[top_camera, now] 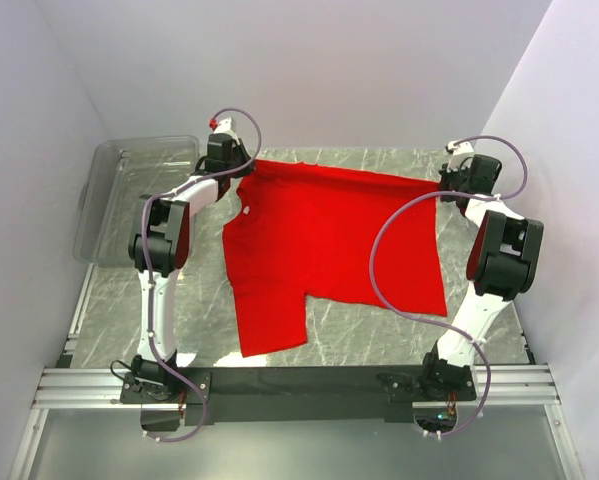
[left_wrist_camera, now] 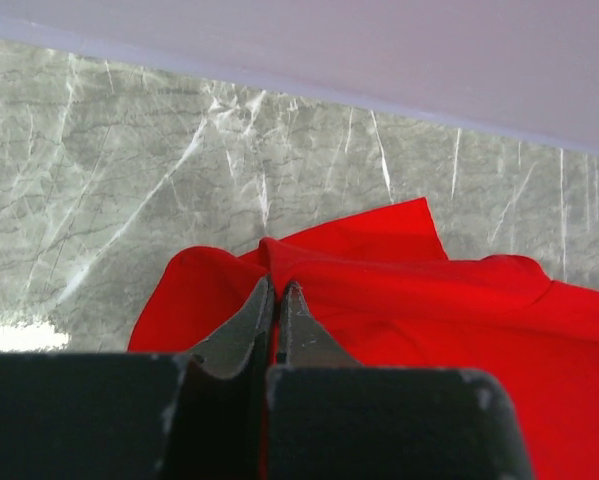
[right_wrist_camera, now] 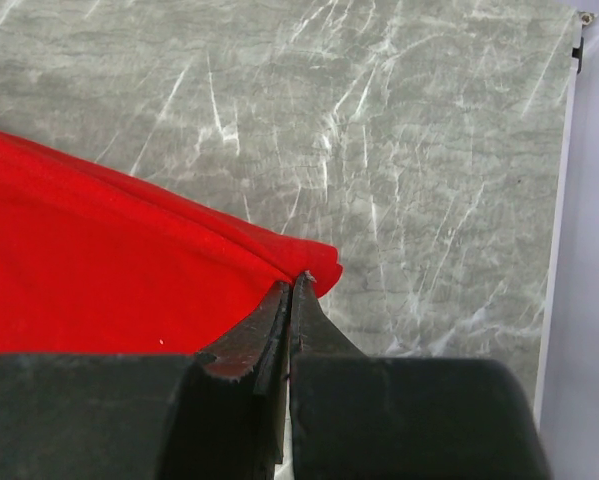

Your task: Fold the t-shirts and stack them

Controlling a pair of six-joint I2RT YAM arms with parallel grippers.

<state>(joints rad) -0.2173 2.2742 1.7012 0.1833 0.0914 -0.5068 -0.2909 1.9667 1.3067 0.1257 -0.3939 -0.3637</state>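
— What's in hand?
— Both my jaws are pinched fully closed, each on a corner of the red t-shirt [top_camera: 329, 240], which lies spread between them and toward me on the surface [top_camera: 349, 340].
— Next?
— Likely drawing both corners over evenly, to fold.

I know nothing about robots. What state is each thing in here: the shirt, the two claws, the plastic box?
red t-shirt: spread out, unfolded, far edge pinched at both ends.
left gripper: shut on the shirt's far left corner.
right gripper: shut on the shirt's far right corner.
clear plastic bin: upright at the left, nothing seen inside.
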